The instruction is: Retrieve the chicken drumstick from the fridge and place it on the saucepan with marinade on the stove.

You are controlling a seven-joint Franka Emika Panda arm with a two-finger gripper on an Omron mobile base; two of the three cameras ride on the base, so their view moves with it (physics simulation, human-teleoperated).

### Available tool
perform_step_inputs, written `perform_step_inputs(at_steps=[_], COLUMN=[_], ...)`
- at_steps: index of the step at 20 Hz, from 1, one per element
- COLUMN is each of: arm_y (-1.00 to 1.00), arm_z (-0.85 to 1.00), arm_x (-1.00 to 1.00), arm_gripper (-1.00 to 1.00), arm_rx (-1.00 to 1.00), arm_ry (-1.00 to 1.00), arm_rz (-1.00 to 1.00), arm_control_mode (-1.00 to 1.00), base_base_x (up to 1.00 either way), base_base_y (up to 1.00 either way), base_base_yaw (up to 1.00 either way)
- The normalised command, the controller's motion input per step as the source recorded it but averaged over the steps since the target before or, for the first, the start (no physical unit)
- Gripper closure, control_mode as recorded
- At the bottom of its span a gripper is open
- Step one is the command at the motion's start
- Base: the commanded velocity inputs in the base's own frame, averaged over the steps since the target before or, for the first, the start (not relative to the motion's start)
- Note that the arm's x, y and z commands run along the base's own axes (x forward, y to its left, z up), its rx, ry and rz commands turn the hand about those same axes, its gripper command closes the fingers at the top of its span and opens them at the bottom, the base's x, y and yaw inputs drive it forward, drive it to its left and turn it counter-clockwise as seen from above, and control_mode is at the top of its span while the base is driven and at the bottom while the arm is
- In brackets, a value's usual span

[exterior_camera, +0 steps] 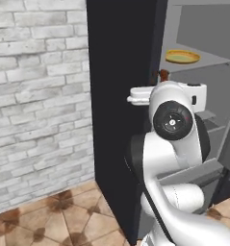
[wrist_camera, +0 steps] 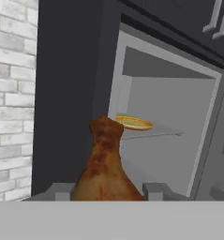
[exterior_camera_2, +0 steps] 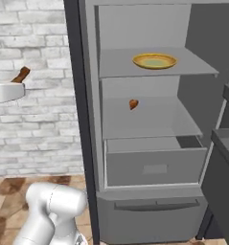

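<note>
Fridge (exterior_camera_2: 149,119) stands open w/ grey shelves, dark side panel next to brick wall (exterior_camera: 39,96). Arm (exterior_camera: 174,144) is in front of fridge, outside it. Yellow plate (exterior_camera_2: 154,61) on upper shelf; small orange-brown lump (exterior_camera_2: 133,104) on shelf below. Gripper (wrist_camera: 104,191) pinches the drumstick (wrist_camera: 104,164) at its thick end, narrow end pointing away, held out in front of the fridge opening.

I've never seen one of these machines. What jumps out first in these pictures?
The brown chicken drumstick pinched in the end effector, narrow end up, outside the fridge. Behind it the fridge stands open, a yellow-rimmed plate on its top shelf and a small orange-brown lump on the shelf below.
</note>
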Motion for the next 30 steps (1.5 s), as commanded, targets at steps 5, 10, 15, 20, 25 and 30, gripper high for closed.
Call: perform_step_inputs(at_steps=[5,10,15,20,25,30], arm_y=[0.00,0.00,0.00,0.00,0.00,0.00], arm_z=[0.00,0.00,0.00,0.00,0.00,0.00], arm_x=[0.00,0.00,0.00,0.00,0.00,0.00], arm_gripper=[1.00,1.00,1.00,1.00,1.00,1.00], arm_rx=[0.00,0.00,0.00,0.00,0.00,0.00], arm_ry=[0.00,0.00,0.00,0.00,0.00,0.00], arm_rz=[0.00,0.00,0.00,0.00,0.00,0.00], arm_control_mode=[1.00,1.00,1.00,1.00,1.00,1.00], base_base_x=[-0.79,-0.66,-0.46,-0.27,-0.07,-0.02], base_base_y=[0.10,0.12,0.12,0.01,0.01,0.00], base_base_yaw=[-0.09,-0.24,-0.38,-0.51,-0.62,-0.63])
